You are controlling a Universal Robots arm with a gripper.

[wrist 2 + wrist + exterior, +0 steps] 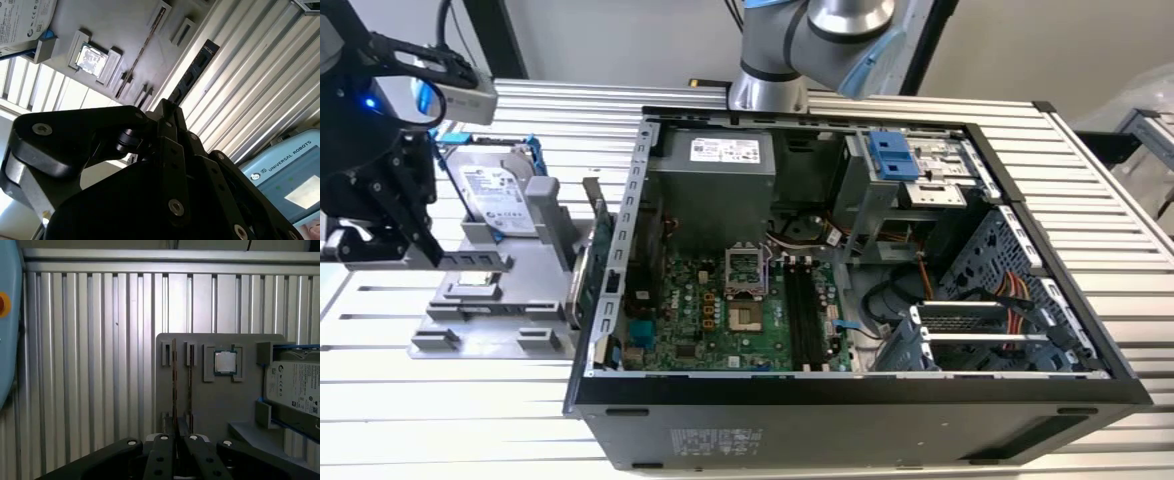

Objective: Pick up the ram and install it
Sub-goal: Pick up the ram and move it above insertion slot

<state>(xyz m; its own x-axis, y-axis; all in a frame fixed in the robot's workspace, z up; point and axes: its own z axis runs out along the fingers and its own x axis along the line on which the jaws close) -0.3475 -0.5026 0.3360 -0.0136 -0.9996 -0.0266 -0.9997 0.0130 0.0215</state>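
Observation:
In both wrist views my gripper (pixel 176 434) (pixel 167 111) is shut on one end of the ram (pixel 174 385) (pixel 192 72), a thin dark stick that reaches out from the fingertips. It hangs above the grey parts holder (pixel 220 405), beside an empty pair of slots. A second thin stick (pixel 190 385) (pixel 142 52) stands on edge in the neighbouring slots. In the exterior view the gripper (pixel 374 225) is at the far left, raised over the holder (pixel 467 300). The open computer case (pixel 1067 375) lies to the exterior view's right, with long dark memory slots (pixel 801 315) on its green board.
On the holder sit a silver hard drive in a blue frame (pixel 494 190) (pixel 295 385) and a small square processor chip (pixel 225 362) (pixel 90 57). A light blue device (pixel 285 175) lies on the slatted metal table (pixel 400 400). The arm's base (pixel 767 85) stands behind the case.

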